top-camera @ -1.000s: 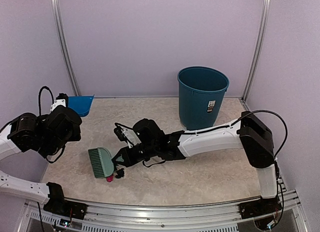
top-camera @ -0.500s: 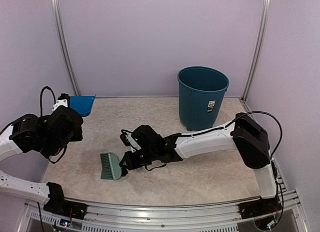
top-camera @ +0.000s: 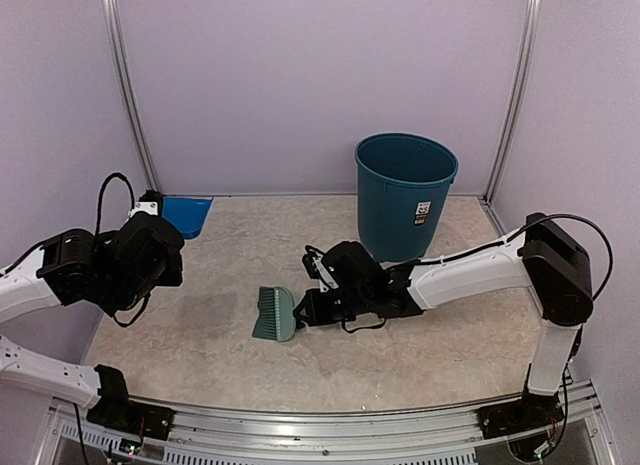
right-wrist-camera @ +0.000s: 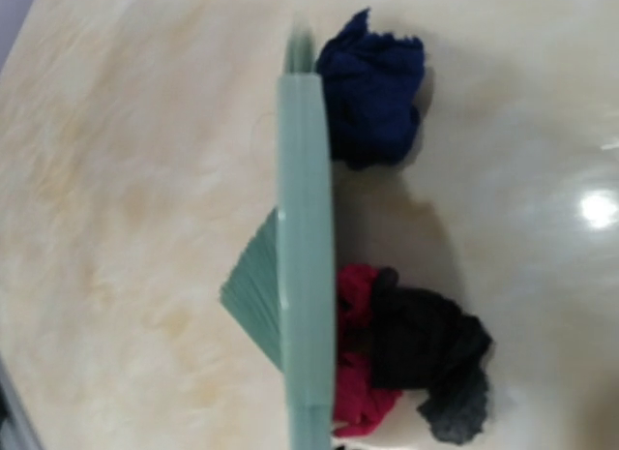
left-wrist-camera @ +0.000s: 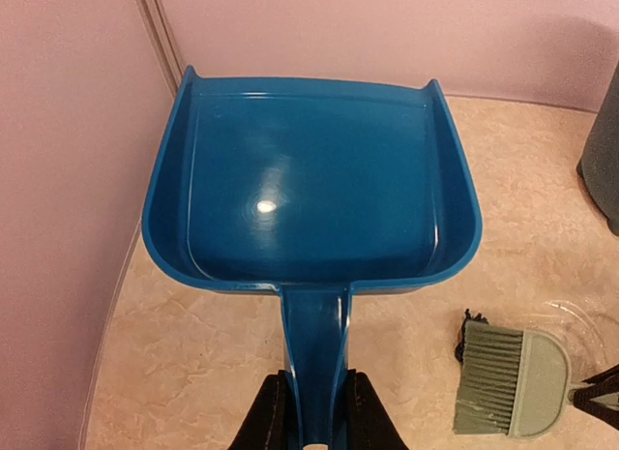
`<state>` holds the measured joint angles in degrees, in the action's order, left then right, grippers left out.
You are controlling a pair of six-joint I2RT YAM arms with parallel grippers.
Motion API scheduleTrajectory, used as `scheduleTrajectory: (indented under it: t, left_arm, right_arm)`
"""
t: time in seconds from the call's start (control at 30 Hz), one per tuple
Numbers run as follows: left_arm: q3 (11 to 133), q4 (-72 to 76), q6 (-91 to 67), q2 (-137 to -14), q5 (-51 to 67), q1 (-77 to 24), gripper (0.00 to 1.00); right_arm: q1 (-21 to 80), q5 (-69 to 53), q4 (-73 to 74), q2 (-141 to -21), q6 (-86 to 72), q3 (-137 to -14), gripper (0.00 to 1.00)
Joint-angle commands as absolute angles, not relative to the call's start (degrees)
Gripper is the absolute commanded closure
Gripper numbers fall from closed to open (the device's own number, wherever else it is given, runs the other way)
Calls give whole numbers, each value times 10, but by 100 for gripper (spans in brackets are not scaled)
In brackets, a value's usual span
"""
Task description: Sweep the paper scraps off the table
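Sweeping is only partly done, I think. On the left, the left gripper (left-wrist-camera: 308,416) pinches almost shut on the handle of the shiny blue plastic dustpan (left-wrist-camera: 309,179), which sits empty just ahead of its jaws. On the right, the right gripper (top-camera: 307,307) squeezes tight on the pale green hand brush (top-camera: 272,315). The crumpled paper scraps (right-wrist-camera: 372,87) touch the brush just past those jaws on the beige table (top-camera: 400,355), not in the pan yet.

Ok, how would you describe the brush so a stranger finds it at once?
Start at the tall teal bin at the back of the beige table. In front of it, to the left, the right hand holds the brush. It is small and pale green; the only other tool, the dustpan at the far left, is bright blue.
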<state>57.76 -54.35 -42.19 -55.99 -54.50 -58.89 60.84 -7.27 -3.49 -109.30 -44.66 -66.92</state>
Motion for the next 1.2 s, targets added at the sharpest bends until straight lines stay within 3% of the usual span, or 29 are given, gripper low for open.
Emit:
scheduleTrajectory:
  t: [0.0, 0.4, 0.7, 0.97, 1.17]
  left_arm:
    - [562, -477, -367, -577, -485, -592, 100]
    - [541, -423, -323, -602, -371, -611, 100]
    - [523, -439, -365, -544, -334, -651, 100]
    - [553, -510, -432, -533, -361, -691, 100]
    - [572, -570, -459, -540, -318, -712, 100]
  right_arm:
    - [578, -23, 1, -1063, -446, -617, 100]
    - [560, -97, -38, -992, -297, -640, 100]
    - [556, -52, -171, -937, -118, -609, 100]
    - [538, -33, -121, -997, 125, -663, 100]
    - [529, -33, -81, -1060, 274, -709, 100]
